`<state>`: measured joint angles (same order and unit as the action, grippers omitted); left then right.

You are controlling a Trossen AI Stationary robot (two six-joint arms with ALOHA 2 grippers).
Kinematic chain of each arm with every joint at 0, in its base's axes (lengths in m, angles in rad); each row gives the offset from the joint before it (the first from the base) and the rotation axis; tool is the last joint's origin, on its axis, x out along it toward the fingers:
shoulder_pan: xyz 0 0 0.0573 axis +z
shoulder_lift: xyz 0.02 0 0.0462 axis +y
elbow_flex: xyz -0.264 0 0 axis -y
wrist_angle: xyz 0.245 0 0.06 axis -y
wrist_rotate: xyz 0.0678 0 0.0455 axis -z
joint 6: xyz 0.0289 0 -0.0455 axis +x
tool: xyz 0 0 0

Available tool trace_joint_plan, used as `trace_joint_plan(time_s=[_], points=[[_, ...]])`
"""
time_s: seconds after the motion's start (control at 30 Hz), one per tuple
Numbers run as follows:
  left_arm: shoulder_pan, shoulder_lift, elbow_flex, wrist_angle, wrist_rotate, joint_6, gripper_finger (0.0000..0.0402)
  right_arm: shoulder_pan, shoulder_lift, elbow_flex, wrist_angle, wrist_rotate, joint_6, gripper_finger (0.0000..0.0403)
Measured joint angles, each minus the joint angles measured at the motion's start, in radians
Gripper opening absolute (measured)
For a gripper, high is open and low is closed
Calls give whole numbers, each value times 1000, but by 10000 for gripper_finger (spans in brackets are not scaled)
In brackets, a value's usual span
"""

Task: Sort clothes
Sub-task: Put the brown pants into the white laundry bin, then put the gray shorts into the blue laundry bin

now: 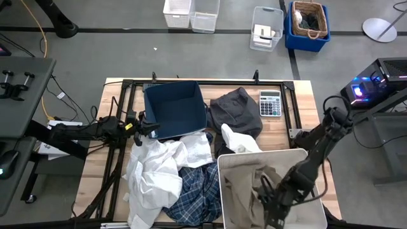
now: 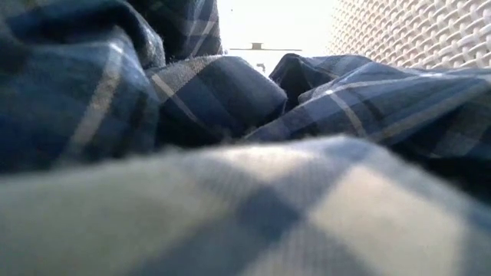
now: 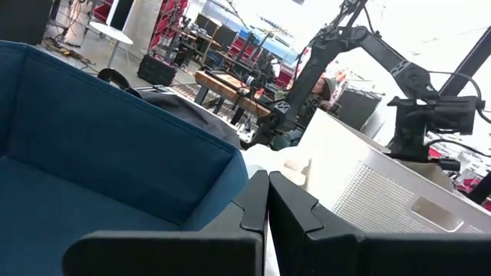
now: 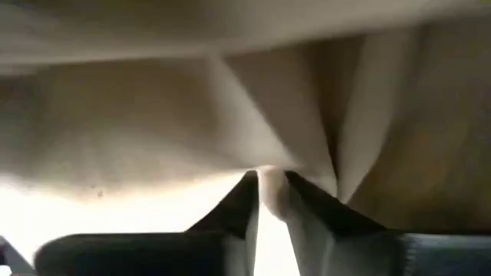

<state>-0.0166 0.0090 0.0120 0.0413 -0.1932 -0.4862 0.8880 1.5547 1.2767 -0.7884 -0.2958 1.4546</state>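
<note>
My right gripper point(image 1: 270, 200) reaches down into the large white bin point(image 1: 305, 154) and is shut on the beige-khaki piece point(image 1: 249, 184) that lies in it. My left gripper point(image 1: 151, 126) is shut and level beside the near left corner of the dark blue bin point(image 1: 175, 108), just above the white shirts point(image 1: 156, 168). A thin white strip shows between its fingers point(image 3: 268, 184); I cannot tell whether it touches cloth. The plaid shirt point(image 1: 194, 191) lies on the table between the white shirts and the white bin. The dark grey piece point(image 1: 236, 111) lies farther back. My right gripper pinches a raised fold of the beige-khaki piece point(image 4: 268, 178) between its two fingers. It comes slanting down from the table's right side into the white bin. Creases in the cloth run toward the fingertips. The rest of the piece lies in the bin.
A white garment point(image 1: 239, 140) lies just beyond the white bin's far rim. A calculator point(image 1: 270, 103) lies at the far right of the table. The plaid shirt point(image 2: 215, 92) fills the low view, with the white bin's wall point(image 2: 414, 31) behind it. Baskets stand on the floor beyond.
</note>
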Motion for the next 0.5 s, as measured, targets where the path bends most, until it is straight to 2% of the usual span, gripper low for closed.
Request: trace_joint_plan(time_s=[0.2, 0.37, 0.43, 0.5], points=[[0, 0, 0, 0, 0, 0, 1, 33, -21, 74, -109, 52, -80, 167], [0, 0, 0, 0, 0, 0, 1, -8, -25, 239, -296, 77, -211, 228], [0, 0, 0, 0, 0, 0, 1, -46, -25, 338, -408, 151, -274, 237], [0, 0, 0, 0, 0, 0, 1, -98, -27, 449, -540, 302, -330, 239]])
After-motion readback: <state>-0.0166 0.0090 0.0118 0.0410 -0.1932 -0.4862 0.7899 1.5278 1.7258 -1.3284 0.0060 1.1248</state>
